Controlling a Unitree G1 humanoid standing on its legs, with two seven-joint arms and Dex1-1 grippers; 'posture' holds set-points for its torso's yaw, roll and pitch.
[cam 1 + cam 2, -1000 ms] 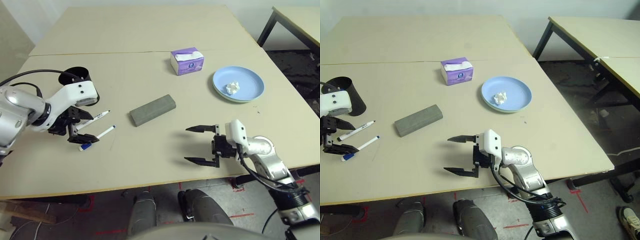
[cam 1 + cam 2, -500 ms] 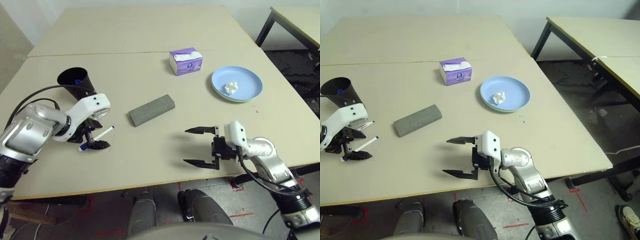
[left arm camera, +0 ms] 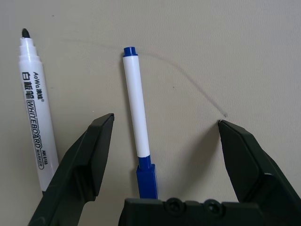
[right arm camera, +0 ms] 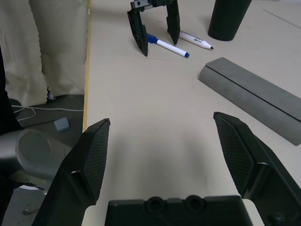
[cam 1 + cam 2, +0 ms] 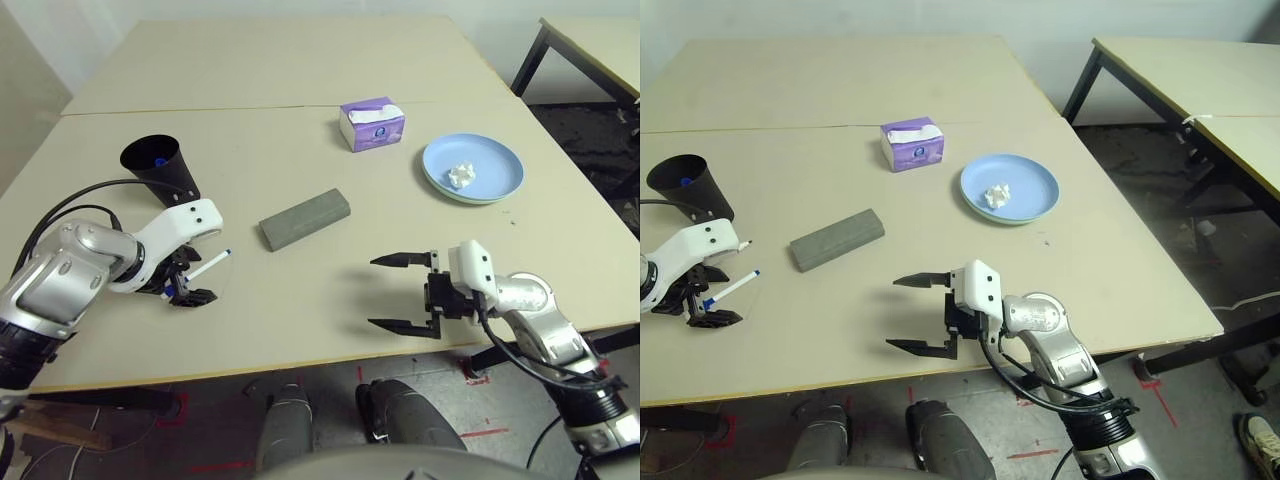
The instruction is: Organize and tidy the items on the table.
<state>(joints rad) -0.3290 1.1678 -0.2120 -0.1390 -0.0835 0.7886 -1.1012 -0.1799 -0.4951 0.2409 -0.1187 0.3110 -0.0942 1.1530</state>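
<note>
1. Left eye view takes in the whole beige surface (image 5: 300, 70), crossed by one seam, with the items spread out across it; I'd say the tidying is only partly done.
2. On the right, the light-blue plate (image 5: 495, 185) sits on what looks like a second plate and carries the crumpled paper wad (image 5: 461, 176), which seems already dealt with.
3. Behind the middle stands the purple tissue box (image 5: 372, 123), and the grey glasses case (image 5: 304, 218) lies closed at an angle in the centre; whether either needs moving I cannot tell.
4. At the left, the black cup (image 5: 158, 165) shows something blue inside; what it is I cannot make out.
5. Nearest me, the right gripper (image 5: 403, 292) hovers above the front edge, wide open and empty, well apart from every item.
6. Down at the surface, the left gripper (image 3: 164, 136) is also wide open, straddling the blue-capped marker (image 3: 137, 117), its cap end deepest between the jaws. Nothing is gripped yet.
7. Just outside one finger lies the black-tipped marker (image 3: 33, 94), uncapped. Both markers are left to put away, probably in the cup.
</note>
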